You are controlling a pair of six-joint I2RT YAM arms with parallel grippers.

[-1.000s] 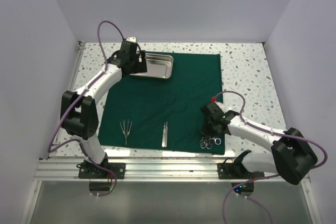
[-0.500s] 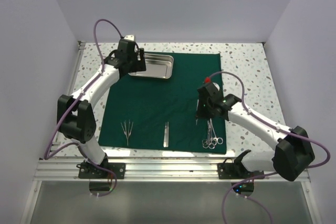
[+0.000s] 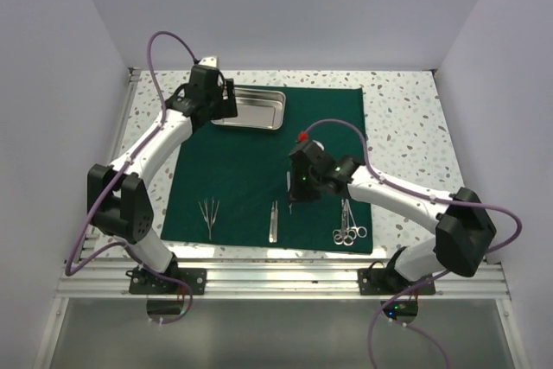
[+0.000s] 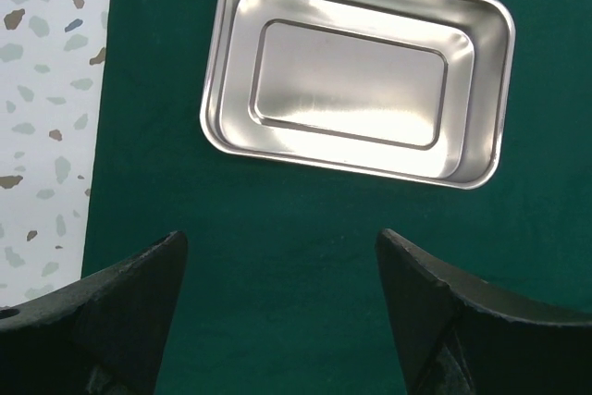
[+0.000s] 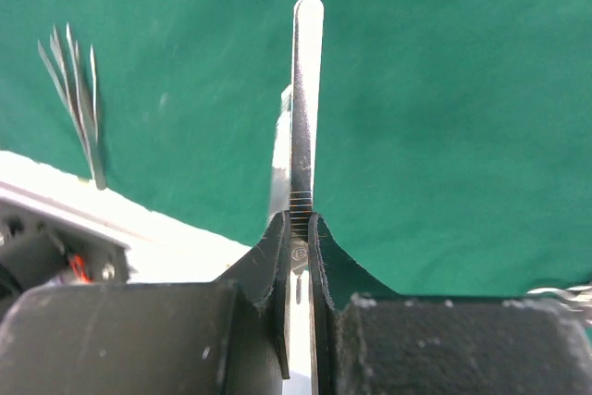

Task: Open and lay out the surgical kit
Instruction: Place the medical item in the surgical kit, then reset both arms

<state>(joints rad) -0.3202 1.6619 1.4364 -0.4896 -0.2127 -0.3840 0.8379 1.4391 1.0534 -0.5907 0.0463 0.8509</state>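
Cloth (image 3: 259,170) spread; on it tray (image 3: 255,110), tweezers (image 3: 208,212), forceps (image 3: 273,220), clamps (image 3: 348,229). My right pincer (image 5: 298,219) clamped on slim steel instrument (image 5: 305,90), seemingly the last unplaced; left pincer (image 4: 280,238) agape, empty.

Left arm (image 3: 160,140): white tube links, black joint housings.
Right arm (image 3: 393,200): same white-and-black build; I note a red cap (image 3: 302,136) at its wrist.
Cables (image 3: 153,58): purple, one loop per arm.
Left end effector (image 4: 280,236): broad, curved matte-black fingers (image 4: 129,312).
Right end effector (image 5: 298,219): black fingers tapering to thin tips on a blocky black body.
Bases (image 3: 168,281): black plates, as I read them.
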